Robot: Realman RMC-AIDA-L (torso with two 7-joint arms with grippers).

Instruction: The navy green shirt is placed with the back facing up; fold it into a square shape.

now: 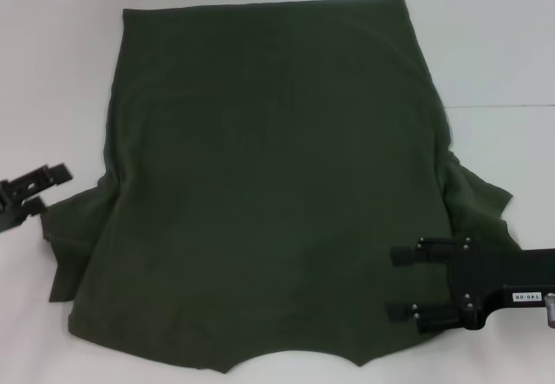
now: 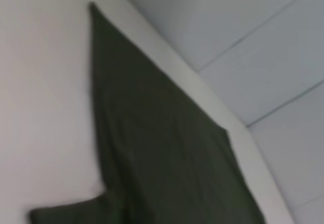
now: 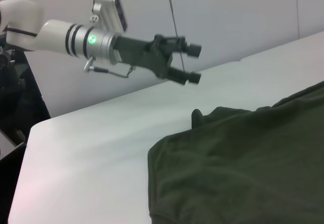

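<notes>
- Navy green shirt (image 1: 269, 185) lies flat on white table (image 1: 503, 46), plain back up, no print showing. It covers most of the table's middle in head view.
- Straight hem edge at far side of table; curved neckline cut-out at near edge, close to robot.
- Both sleeves look bunched up along the sides. Rumpled cloth sticks out past the body at left, near the L gripper, and at right, just above the R gripper.
- Cloth mostly smooth; a few soft creases near right edge.
- L gripper (image 1: 54, 185) sits at left edge of head view, just beside the bunched left sleeve, fingertips toward shirt. Touching cloth or not: can't tell from head view.
- R wrist view shows L gripper (image 3: 194, 62) raised above table, off the cloth, two black fingers with a clear gap between them, nothing held.
- R gripper (image 1: 397, 282) is over shirt's near right part, fingers pointing in toward the middle. Jaws wide apart, one finger (image 1: 406, 254) farther, other nearer; only shirt surface between them, no fold pinched. Hovering, not resting on cloth.
- L wrist view: shirt's (image 2: 162, 148) side edge running along white table (image 2: 45, 107), one sleeve (image 2: 66, 211) poking out; no fingers visible there.
- R wrist view: shirt's (image 3: 243, 168) near corner, edge slightly rolled.
</notes>
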